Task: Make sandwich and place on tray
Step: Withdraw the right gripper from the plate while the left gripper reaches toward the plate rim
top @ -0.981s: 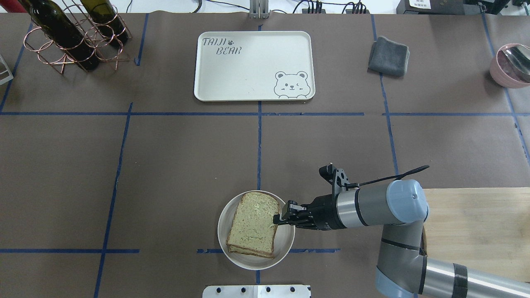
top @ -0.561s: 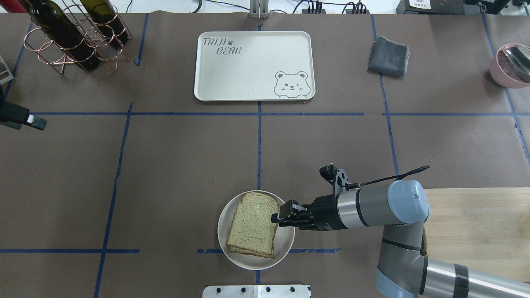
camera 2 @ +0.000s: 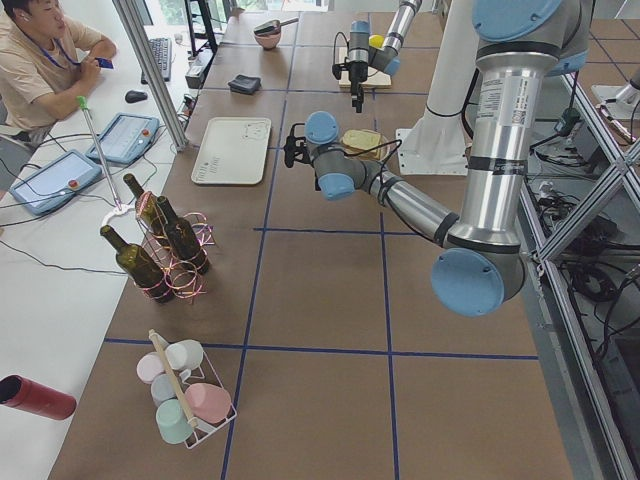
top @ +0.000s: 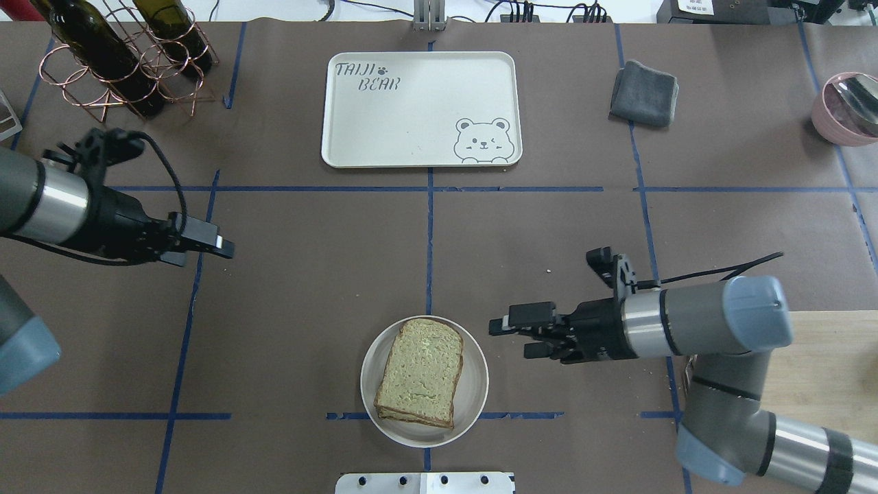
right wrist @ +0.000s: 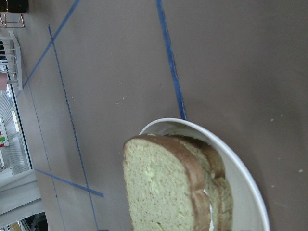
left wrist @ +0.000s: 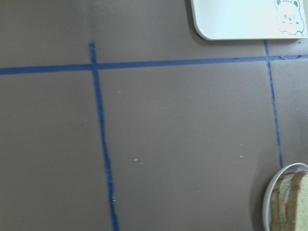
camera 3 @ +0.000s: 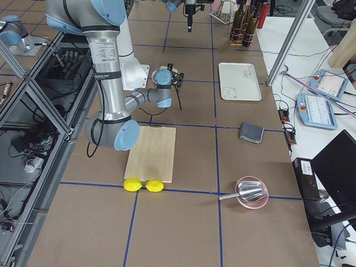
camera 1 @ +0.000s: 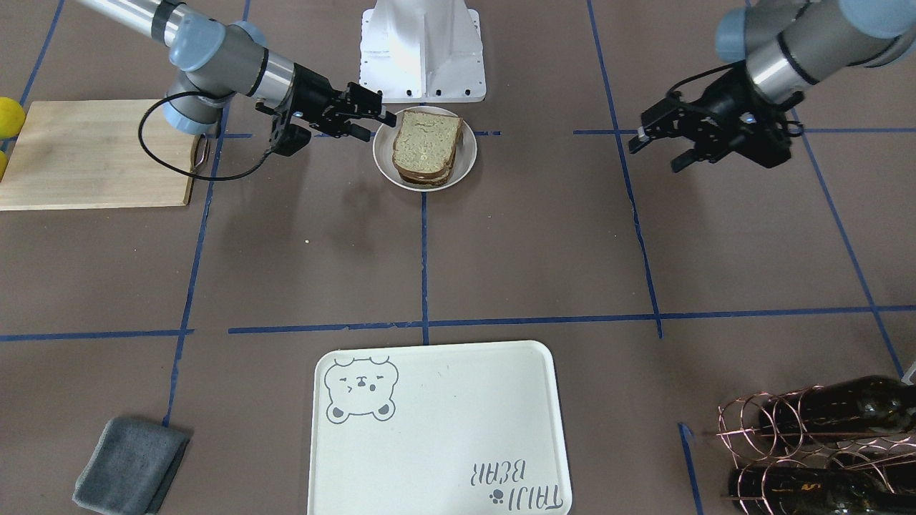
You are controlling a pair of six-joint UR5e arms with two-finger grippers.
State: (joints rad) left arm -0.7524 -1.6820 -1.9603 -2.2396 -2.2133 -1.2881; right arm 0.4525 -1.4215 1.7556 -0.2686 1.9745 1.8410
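The sandwich (top: 420, 370) is tan-green, the tray (top: 411, 116) cream

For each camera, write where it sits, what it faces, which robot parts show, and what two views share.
Front-facing: across the table, facing the robot; both arms, base.
Overhead: behind the robot, looking down; both arms, tray.
Exterior left: table's left end; left arm near.
Exterior right: table's right end; right arm near.
Left wrist: faces the table; no robot parts.
Right wrist: faces sandwich; no robot parts.
Shared: both wrist views show the plate.
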